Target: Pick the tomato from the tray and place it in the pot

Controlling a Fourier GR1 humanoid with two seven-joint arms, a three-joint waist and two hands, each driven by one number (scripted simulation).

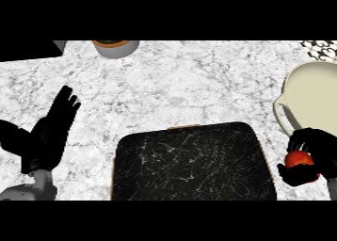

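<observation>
A red tomato (298,160) sits in my right hand (317,155), whose fingers and thumb curl round it at the right edge of the view. This hand is just right of the black tray (192,162) and just below the cream pot (317,96), near the pot's handle. The tray's dark scratched surface holds nothing. My left hand (46,134) rests open at the lower left, fingers pointing up and away, well left of the tray.
A grey planter with an orange rim (116,47) stands at the back centre-left. A dark block (25,49) fills the back left corner. A patterned patch (327,49) shows at the back right. Marble counter (185,84) stretches between tray and planter.
</observation>
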